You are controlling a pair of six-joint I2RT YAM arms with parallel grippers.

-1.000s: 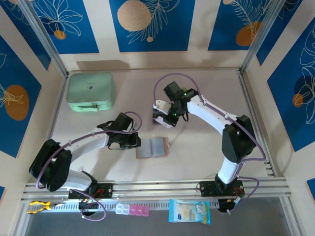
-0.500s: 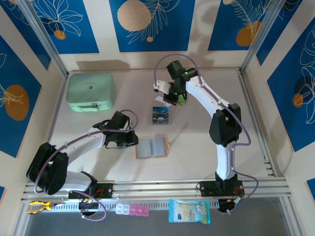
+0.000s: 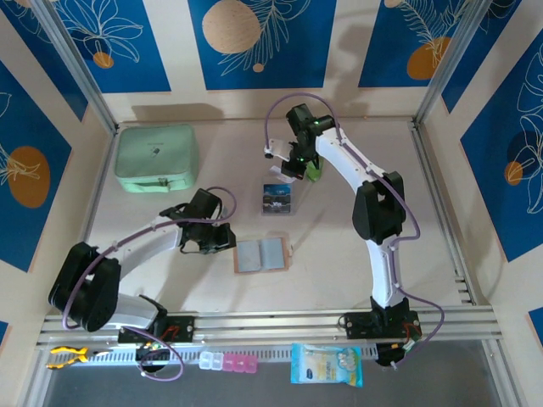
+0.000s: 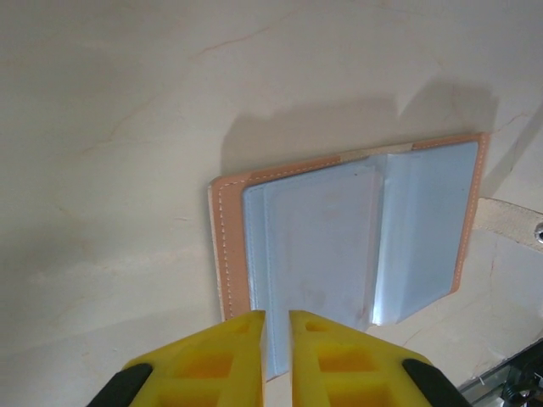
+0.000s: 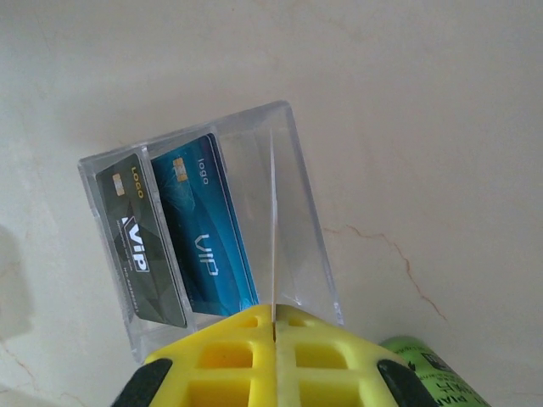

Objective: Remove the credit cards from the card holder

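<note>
The card holder [image 3: 261,254] lies open on the table, tan-pink rim up, grey-blue pocket panels [image 4: 339,237] showing. My left gripper [image 4: 277,314] sits at its left edge [image 3: 226,241], the yellow fingers a narrow slit apart with the edge of a pocket panel running in between them. Two credit cards, one dark [image 5: 140,246] and one blue [image 5: 204,229], stand side by side in a clear plastic box [image 5: 297,212], which sits just beyond the holder [image 3: 277,199]. My right gripper [image 5: 275,309] hangs above and behind that box [image 3: 294,168], shut on a thin white card.
A mint-green zip pouch [image 3: 157,158] lies at the back left. A green labelled object [image 5: 433,373] rests beside my right gripper [image 3: 313,173]. The holder's snap tab [image 4: 509,225] sticks out on its right side. Small packets [image 3: 327,365] sit below the front rail.
My right arm has drawn back from over the clear box toward the far wall, uncovering the cards in it. The left gripper and the holder have barely moved.
</note>
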